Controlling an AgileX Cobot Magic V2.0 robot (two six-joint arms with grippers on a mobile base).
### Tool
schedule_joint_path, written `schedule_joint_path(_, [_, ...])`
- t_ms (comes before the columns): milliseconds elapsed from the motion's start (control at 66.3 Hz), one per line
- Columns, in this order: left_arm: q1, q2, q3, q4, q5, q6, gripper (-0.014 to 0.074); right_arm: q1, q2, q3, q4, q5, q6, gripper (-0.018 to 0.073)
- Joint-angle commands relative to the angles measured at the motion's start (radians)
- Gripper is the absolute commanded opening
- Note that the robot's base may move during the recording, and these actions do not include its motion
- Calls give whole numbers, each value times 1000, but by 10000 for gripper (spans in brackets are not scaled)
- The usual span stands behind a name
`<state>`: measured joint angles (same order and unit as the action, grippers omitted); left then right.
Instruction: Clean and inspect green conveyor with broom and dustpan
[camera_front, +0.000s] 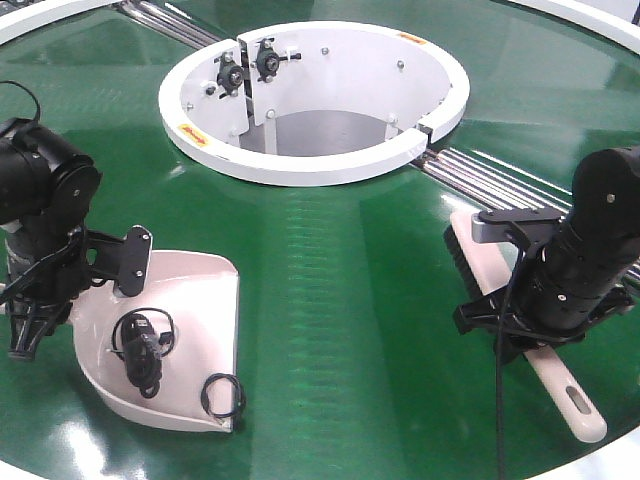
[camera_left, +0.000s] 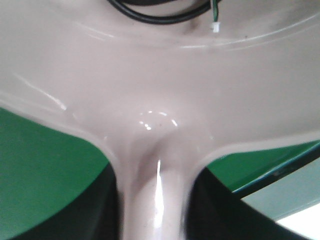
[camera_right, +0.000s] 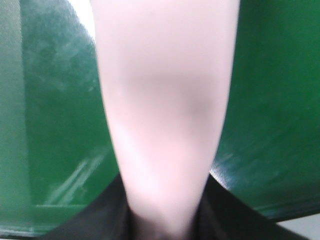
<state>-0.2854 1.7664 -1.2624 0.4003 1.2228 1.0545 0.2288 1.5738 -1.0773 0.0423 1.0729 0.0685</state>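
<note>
Left end effector (camera_left: 155, 210) pinching dustpan (camera_front: 200, 290) handle; right end effector (camera_right: 165, 220) pinching broom (camera_front: 555, 380), on green conveyor (camera_front: 340, 300)

We see the green conveyor (camera_front: 340, 310) as a glossy dark-green round belt. Its white-rimmed central opening (camera_front: 315, 165) lies on the far side, with silver roller strips (camera_front: 490, 170) running out from the rim.

The dustpan (camera_front: 195, 300) is a wide beige-pink scoop lying flat on the belt at the left. Its straight front lip faces right and its raised back wall faces left. Inside it we make out a small black part (camera_front: 143, 350) and a black cable loop (camera_front: 222, 395).

The broom (camera_front: 572, 405) is slim and beige-pink, and it lies on the belt at the right, well apart from the dustpan. Its black bristles (camera_front: 462, 262) are at the far end near the strips, and the slotted handle end points toward the near edge.
</note>
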Motion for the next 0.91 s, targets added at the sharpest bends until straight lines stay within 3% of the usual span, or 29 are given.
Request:
schedule_joint_path(0, [-8, -40, -25, -4, 25, -6, -6, -7, -42, -19, 3, -33, -21, 8])
schedule_joint_path(890, [-8, -40, -25, -4, 25, -6, -6, -7, -42, -19, 22, -5, -16, 8])
